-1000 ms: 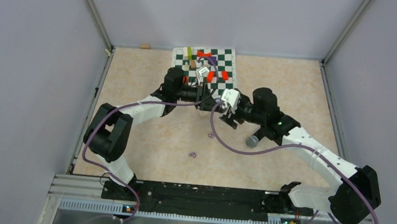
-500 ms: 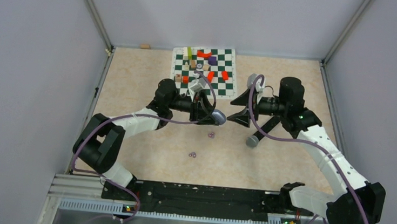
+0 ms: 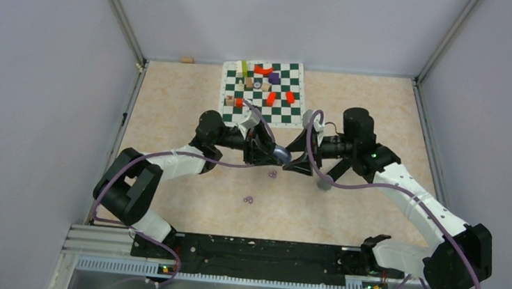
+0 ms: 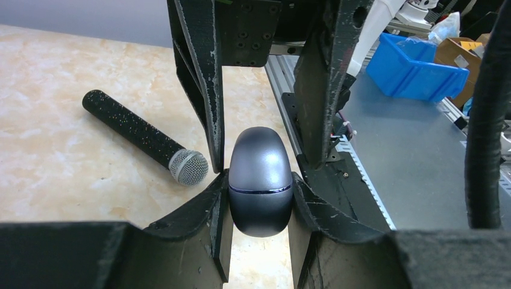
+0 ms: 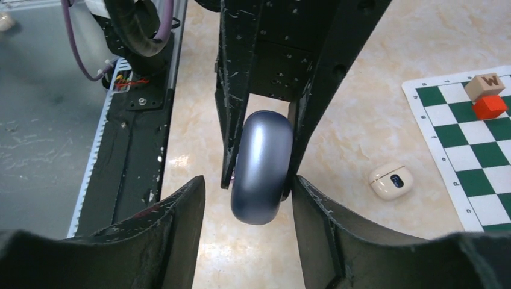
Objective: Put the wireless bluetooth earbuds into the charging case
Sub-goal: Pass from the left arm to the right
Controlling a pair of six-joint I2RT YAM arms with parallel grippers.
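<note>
The charging case (image 3: pixel 279 153) is a closed grey-blue egg-shaped shell. My left gripper (image 3: pixel 271 151) is shut on it and holds it above the table; it shows in the left wrist view (image 4: pixel 260 180) and in the right wrist view (image 5: pixel 260 165). My right gripper (image 3: pixel 300 152) is open and faces the left one, with its fingertips (image 5: pixel 304 192) on either side of the case's end. One fingertip is close to the case. Two tiny purple earbuds lie on the table, one (image 3: pixel 272 174) just below the grippers and one (image 3: pixel 248 200) nearer the arm bases.
A black microphone (image 4: pixel 144 138) lies on the table under the right arm (image 3: pixel 325 182). A chessboard mat (image 3: pixel 265 93) with small red, purple and wooden blocks lies at the back. A white earbud case (image 5: pixel 391 182) sits beside the mat.
My right gripper drew back to the right half a second ago and has now come in again to the case. My left gripper has risen slightly with the case.
</note>
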